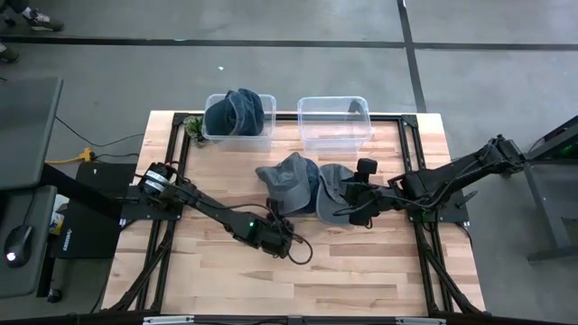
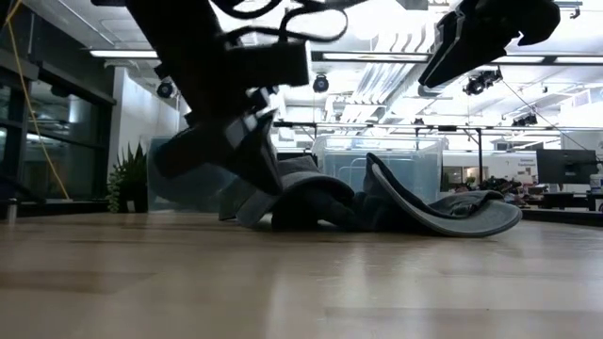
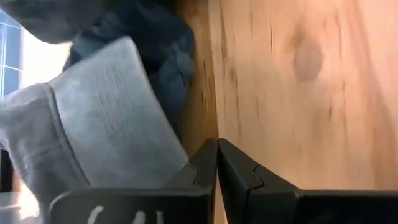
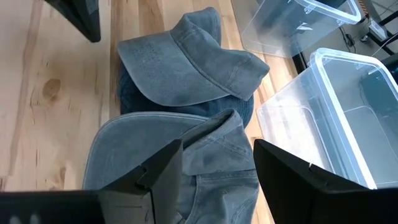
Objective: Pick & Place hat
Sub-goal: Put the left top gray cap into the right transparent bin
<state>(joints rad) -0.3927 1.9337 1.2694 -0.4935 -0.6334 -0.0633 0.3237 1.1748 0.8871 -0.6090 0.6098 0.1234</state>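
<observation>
Two grey-blue hats lie side by side mid-table, touching. The left hat (image 1: 289, 181) (image 4: 186, 68) shows its brim (image 3: 106, 124) in the left wrist view. The right hat (image 1: 336, 188) (image 4: 155, 143) rests on the wood with its brim (image 2: 452, 215) curving up. My left gripper (image 1: 282, 222) (image 3: 217, 163) is shut, low at the left hat's near edge, nothing between its fingers. My right gripper (image 1: 354, 208) (image 4: 217, 165) hangs open above the right hat, high and clear of it in the low view (image 2: 466, 42). My left gripper's shut fingers (image 3: 205, 168) slant down beside the left hat's brim (image 3: 155, 149), close to the table. The brim runs behind one finger, and I cannot tell whether they touch.
Two clear plastic bins stand at the table's far edge. The left bin (image 1: 217, 135) holds a dark blue hat (image 1: 237, 110); the right bin (image 1: 334, 135) (image 4: 348, 106) holds nothing. Bare wood (image 1: 271, 280) stretches toward the near edge. Dark frame rails (image 1: 167, 153) run along the table's sides.
</observation>
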